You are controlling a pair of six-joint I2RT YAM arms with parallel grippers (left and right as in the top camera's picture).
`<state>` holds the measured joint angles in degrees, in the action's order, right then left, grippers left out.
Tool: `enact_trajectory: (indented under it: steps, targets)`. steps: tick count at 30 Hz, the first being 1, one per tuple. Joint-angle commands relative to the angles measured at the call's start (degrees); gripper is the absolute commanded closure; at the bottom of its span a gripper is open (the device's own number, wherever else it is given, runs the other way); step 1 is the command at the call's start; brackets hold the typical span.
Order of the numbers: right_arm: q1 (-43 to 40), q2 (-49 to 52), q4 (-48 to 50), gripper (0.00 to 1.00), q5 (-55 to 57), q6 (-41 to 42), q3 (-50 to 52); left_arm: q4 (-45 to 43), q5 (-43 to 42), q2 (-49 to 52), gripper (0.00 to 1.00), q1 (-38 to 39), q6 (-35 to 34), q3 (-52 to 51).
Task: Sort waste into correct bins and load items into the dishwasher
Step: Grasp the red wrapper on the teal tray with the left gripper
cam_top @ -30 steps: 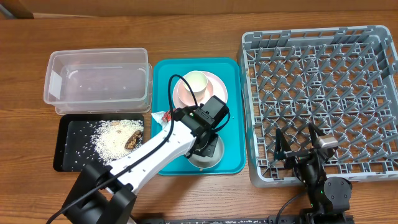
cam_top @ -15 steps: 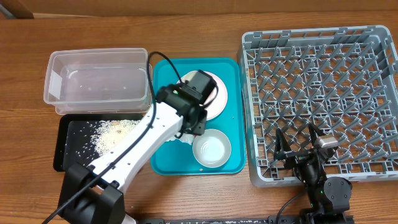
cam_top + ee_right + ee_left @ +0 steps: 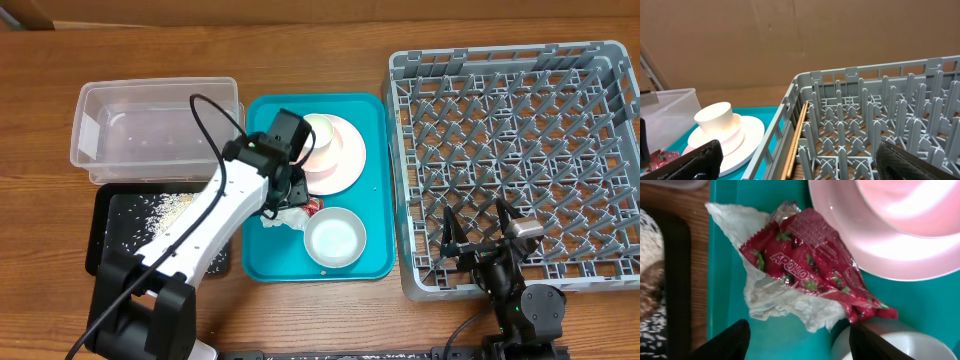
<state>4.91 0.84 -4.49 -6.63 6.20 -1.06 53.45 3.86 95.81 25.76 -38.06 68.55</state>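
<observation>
Listing by position against the teal serving tray [image 3: 375,130].

On the tray, toward its left edge:
- small red snack wrapper [image 3: 810,265], white lettering "APOLLO", finer print unreadable; it lies on top of the crumpled white paper napkin [image 3: 765,300].
- left gripper [image 3: 797,342] hangs over the wrapper and napkin, its fingers spread moderately apart and gripping nothing.

On the tray, far half:
- large pale pink round plate [image 3: 345,165], unmarked, just beside the wrapper.
- small white cup [image 3: 715,120] stands in a pink bowl on the plate.

On the tray, near half:
- round whitish bowl [image 3: 335,238], upright, close to the wrapper's tip.

Left of the tray:
- clear plastic tub [image 3: 155,130], no label seen.
- black tray [image 3: 115,250] holding rice-like grains [image 3: 170,203].

Right of the tray:
- grey dish rack [image 3: 520,160], pegs upright.
- right gripper [image 3: 475,232] over the rack corner nearest the tray, fingers spread wide, holding nothing.
</observation>
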Motion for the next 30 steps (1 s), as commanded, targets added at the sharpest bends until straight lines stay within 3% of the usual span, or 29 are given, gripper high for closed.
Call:
enact_trajectory:
  steps: [1, 16, 30]
  targets:
    - [-0.15, -0.57, 0.35, 0.0, 0.11, 0.0, 0.59, -1.88, -0.46, 0.2, 0.35, -0.63, -4.57, -2.03]
    - [-0.15, -0.57, 0.35, 0.0, 0.11, -0.02, 0.59, -10.99, 2.34, 0.31, 0.39, -1.9, -12.33, -7.04]
    - [-0.15, -0.57, 0.35, 0.0, 0.11, -0.02, 0.59, -15.19, 4.9, 0.5, 0.6, -2.12, -14.93, -8.46]
